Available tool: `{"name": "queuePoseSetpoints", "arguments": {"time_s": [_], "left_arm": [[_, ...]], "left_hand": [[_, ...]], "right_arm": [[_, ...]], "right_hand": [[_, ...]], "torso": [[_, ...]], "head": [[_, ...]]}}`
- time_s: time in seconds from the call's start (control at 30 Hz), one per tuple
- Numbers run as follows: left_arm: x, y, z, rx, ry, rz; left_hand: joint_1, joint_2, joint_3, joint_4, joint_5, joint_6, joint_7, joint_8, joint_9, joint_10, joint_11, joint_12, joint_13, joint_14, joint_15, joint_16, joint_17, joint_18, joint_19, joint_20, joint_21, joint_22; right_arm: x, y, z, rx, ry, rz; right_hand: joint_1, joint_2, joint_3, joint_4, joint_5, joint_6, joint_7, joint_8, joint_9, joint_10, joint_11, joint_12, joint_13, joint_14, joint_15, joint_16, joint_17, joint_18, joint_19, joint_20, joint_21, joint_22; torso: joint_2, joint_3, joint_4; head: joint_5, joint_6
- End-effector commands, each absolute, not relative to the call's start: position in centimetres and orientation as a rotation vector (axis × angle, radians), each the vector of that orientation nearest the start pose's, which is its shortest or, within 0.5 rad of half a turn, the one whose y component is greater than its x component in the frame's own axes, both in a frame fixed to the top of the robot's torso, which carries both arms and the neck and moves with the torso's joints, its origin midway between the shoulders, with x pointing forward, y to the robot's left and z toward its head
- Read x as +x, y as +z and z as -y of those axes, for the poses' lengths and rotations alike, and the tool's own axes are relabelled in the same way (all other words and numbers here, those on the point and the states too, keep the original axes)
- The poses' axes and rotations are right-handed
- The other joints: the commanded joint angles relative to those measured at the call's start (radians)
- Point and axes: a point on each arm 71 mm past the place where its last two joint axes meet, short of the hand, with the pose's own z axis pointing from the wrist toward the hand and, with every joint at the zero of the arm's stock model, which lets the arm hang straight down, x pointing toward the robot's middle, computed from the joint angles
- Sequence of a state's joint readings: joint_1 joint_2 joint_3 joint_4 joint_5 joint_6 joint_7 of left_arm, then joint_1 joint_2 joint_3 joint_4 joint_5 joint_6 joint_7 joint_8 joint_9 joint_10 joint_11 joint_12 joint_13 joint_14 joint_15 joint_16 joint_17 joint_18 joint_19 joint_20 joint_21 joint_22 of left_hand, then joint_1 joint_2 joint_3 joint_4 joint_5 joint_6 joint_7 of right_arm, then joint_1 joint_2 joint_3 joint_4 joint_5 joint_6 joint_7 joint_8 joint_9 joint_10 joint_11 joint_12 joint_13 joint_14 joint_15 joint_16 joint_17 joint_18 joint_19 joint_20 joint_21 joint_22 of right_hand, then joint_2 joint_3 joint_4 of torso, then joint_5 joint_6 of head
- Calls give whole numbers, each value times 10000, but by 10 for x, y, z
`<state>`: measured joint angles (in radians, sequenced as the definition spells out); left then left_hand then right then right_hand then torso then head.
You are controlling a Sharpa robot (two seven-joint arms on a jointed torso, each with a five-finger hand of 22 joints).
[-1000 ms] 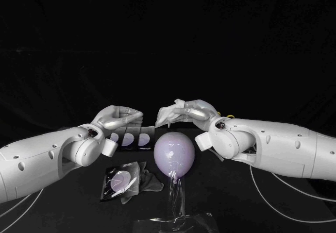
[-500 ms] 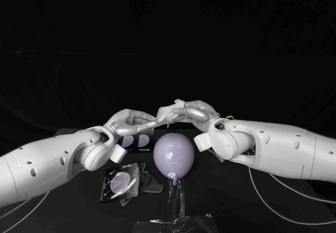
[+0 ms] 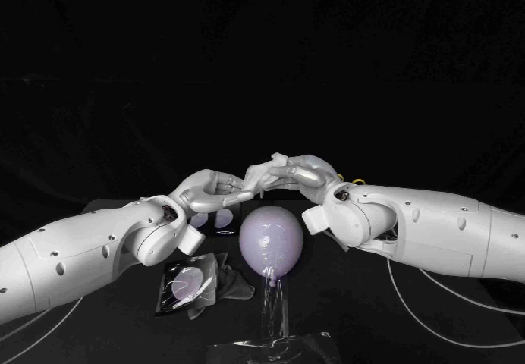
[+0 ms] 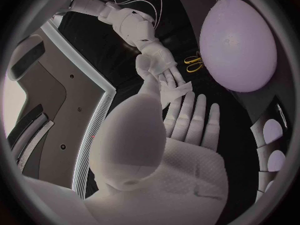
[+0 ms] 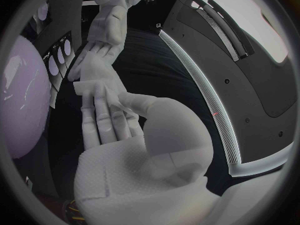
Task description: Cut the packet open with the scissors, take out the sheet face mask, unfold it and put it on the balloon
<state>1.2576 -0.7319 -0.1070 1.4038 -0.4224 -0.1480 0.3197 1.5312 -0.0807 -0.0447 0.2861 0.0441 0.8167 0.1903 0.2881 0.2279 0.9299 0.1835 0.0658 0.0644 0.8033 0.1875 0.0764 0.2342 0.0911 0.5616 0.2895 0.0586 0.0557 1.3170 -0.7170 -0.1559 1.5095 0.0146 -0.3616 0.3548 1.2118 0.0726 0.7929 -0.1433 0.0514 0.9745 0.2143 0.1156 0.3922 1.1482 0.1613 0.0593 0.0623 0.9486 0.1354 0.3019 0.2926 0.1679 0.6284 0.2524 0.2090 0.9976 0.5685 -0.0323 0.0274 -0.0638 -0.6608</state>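
Note:
The folded white sheet face mask [image 3: 260,179] hangs in the air above the lilac balloon [image 3: 271,240]. My right hand [image 3: 295,173] grips the mask's upper part. My left hand [image 3: 215,189] meets it from the other side, fingertips touching the mask's near edge [image 4: 175,90]. In the right wrist view the mask [image 5: 94,79] sits between my right hand [image 5: 106,117] and my left hand [image 5: 100,42]. The cut-open dark packet [image 3: 188,285] lies on the table left of the balloon. The yellow-handled scissors [image 4: 195,63] lie behind the balloon [image 4: 240,40].
The balloon stands on a clear stand [image 3: 274,334] near the table's front edge. A dark tray with pale oval pads [image 3: 215,220] lies behind the packet, under my left hand.
My left hand has swung right from beside the tray until its fingers reach the mask. The right hand and the mask have hardly moved.

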Motion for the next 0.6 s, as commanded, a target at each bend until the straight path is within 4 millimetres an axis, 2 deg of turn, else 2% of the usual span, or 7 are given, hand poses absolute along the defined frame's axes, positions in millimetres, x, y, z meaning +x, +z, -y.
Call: {"name": "queuePoseSetpoints", "arguments": {"time_s": [0.03,0.07,0.2,0.23,0.33,0.47,0.6], "left_arm": [[503,-180,-167,-5588,-15016,-16891],[503,-179,-166,-5658,-15024,-16817],[505,-178,-166,-6033,-15005,-16416],[505,-178,-167,-6158,-14970,-16290],[507,-177,-168,-6432,-14809,-15993],[508,-176,-169,-6638,-14608,-15732],[508,-176,-170,-6751,-14563,-15612]], "left_hand": [[243,110,62,-98,33,105,-16,11,14,86,22,59,20,90,-27,39,18,27,68,2,46,16],[808,503,377,-268,43,339,-182,102,42,340,21,161,50,282,-91,133,44,59,221,7,86,33],[1476,1152,1010,-319,42,835,-260,233,60,925,-84,338,66,991,-306,503,183,93,920,24,261,116],[1476,1152,1010,-319,42,835,-260,233,60,925,-84,338,66,991,-306,503,183,93,920,24,261,116],[1983,1344,1703,-293,35,1219,-208,377,117,1452,-381,378,24,1982,-682,1044,427,511,2633,-79,863,381],[2243,1337,2193,-320,44,1460,-287,531,204,1914,-546,460,39,2336,-835,1250,535,702,2902,-103,1020,432],[2247,1029,2984,-149,42,1627,-327,696,352,2346,-656,417,11,2637,-966,1456,676,860,3077,-87,1164,478]], "right_arm": [[495,-165,150,10184,15705,-15224],[495,-165,150,10184,15700,-15239],[495,-165,150,10189,15694,-15306],[495,-165,150,10191,15695,-15328],[494,-165,149,10193,15724,-15401],[494,-166,149,10186,15757,-15460],[494,-166,150,10179,15723,-15474]], "right_hand": [[-7,61,-48,-15,-23,-45,-17,52,11,-1,-45,38,-8,69,-24,-50,-11,135,43,10,-8,-12],[-7,61,-48,-15,-23,-45,-17,52,11,-1,-45,38,-8,69,-24,-50,-11,135,43,10,-8,-12],[-3,61,-54,-22,-23,-39,-15,55,12,4,-46,39,-8,77,-25,-54,-14,135,41,8,-12,-14],[2,65,-62,-30,-21,-34,-13,58,13,9,-46,40,-8,99,-29,-54,-16,136,42,7,-15,-16],[11,82,-92,-45,-22,-22,-11,64,14,28,-49,43,-7,182,-43,-47,-19,138,50,3,-21,-20],[14,91,-114,-54,-24,-12,-11,69,16,41,-52,44,-7,235,-52,-45,-23,139,48,1,-31,-27],[19,101,-141,-69,-23,-2,-15,74,17,59,-60,45,-7,312,-66,-41,-27,142,47,-5,-46,-36]], "torso": [[-5,-5,4],[-6,-6,5],[-4,-5,11],[-3,-6,8],[-3,-6,7],[-1,-2,9],[-4,0,0]], "head": [[6,-7],[7,-9],[22,-2],[29,3],[38,8],[52,-2],[48,4]]}}
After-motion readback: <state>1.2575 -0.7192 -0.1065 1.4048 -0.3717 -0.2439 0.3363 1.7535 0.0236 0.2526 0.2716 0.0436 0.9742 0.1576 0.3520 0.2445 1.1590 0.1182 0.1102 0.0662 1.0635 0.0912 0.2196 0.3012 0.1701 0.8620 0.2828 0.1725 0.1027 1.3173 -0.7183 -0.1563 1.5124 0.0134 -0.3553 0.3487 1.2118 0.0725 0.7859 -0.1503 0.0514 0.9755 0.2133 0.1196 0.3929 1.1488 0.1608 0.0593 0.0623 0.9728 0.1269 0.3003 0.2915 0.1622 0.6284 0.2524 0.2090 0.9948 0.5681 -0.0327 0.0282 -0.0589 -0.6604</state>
